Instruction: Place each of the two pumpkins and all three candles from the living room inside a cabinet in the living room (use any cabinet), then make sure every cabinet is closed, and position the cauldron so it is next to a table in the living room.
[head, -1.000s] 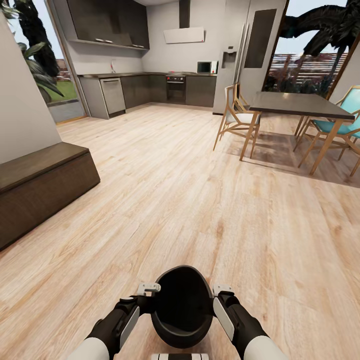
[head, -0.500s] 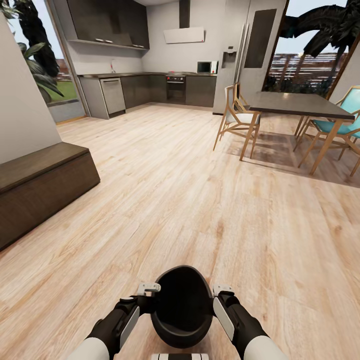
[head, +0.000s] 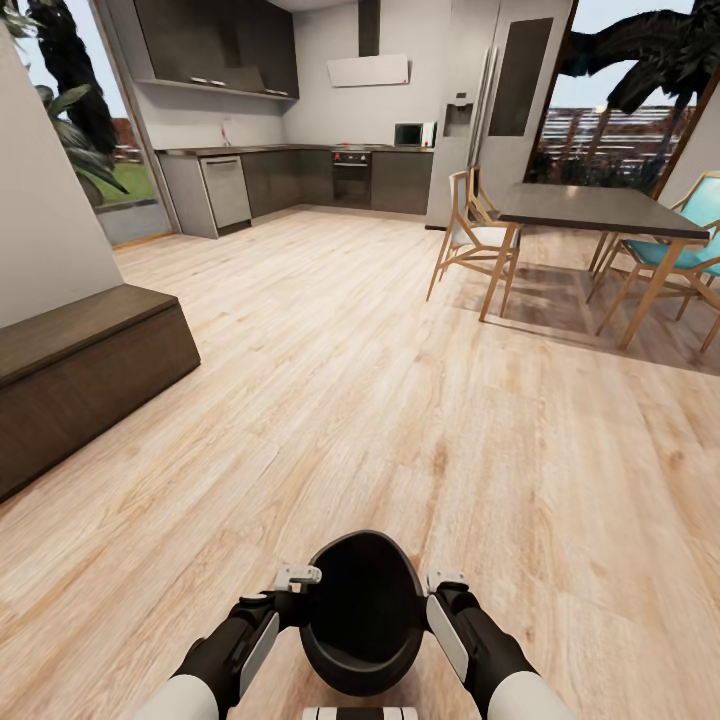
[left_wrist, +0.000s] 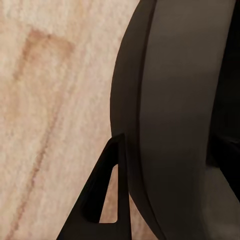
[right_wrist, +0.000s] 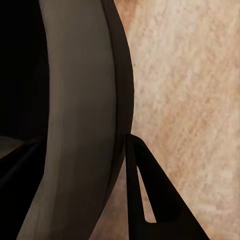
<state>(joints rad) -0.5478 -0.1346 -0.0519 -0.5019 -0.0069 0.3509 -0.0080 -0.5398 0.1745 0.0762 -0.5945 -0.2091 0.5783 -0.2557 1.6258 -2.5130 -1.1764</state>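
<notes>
I hold the black cauldron (head: 362, 610) low in front of my trunk, over the wooden floor. My left gripper (head: 300, 592) is shut on its left rim and my right gripper (head: 433, 590) on its right rim. The left wrist view has one dark finger (left_wrist: 107, 200) outside the cauldron wall (left_wrist: 170, 115). In the right wrist view a finger (right_wrist: 150, 200) likewise lies outside the cauldron wall (right_wrist: 80, 100). The long low dark brown cabinet (head: 90, 370) stands along the left wall, its visible front closed. The pumpkins and candles are out of view.
A dark dining table (head: 590, 208) with a wooden chair (head: 475, 240) and teal chairs (head: 690, 250) stands at the far right. A kitchen with counters (head: 300, 175) and a fridge (head: 465, 120) is at the back. Light wooden floor (head: 380, 400) stretches between.
</notes>
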